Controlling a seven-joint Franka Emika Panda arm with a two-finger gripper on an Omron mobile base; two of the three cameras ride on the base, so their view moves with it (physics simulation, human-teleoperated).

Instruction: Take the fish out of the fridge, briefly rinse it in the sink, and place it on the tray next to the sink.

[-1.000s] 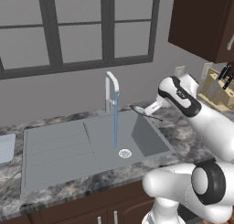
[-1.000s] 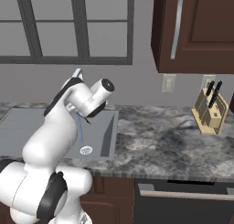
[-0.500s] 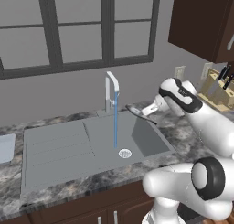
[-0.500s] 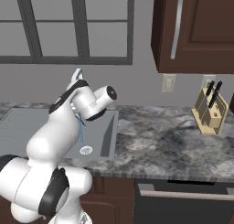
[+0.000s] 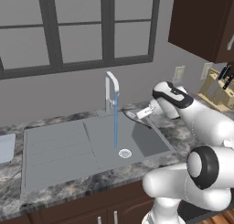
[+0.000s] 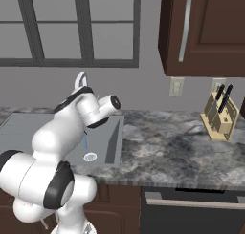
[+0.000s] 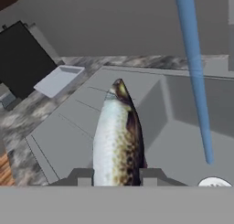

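Hand view: fingers (image 7: 151, 175) clamp the fish (image 7: 118, 138) over the sink (image 7: 173, 109).

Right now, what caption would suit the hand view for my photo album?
The gripper holds a speckled fish over the grey sink, beside the running water stream, tray beyond.

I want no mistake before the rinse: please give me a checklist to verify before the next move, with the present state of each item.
1. Fish held in the gripper: ok, it sits between the fingers.
2. Water running from the faucet: ok, a blue stream falls toward the drain.
3. Fish in the stream: not ok, the stream passes beside it in the hand view.
4. Fish over the sink: ok, at its right edge.
5. Tray ready beside the sink: ok, nothing lies in its visible part.
6. Firmness of grip: cannot tell.
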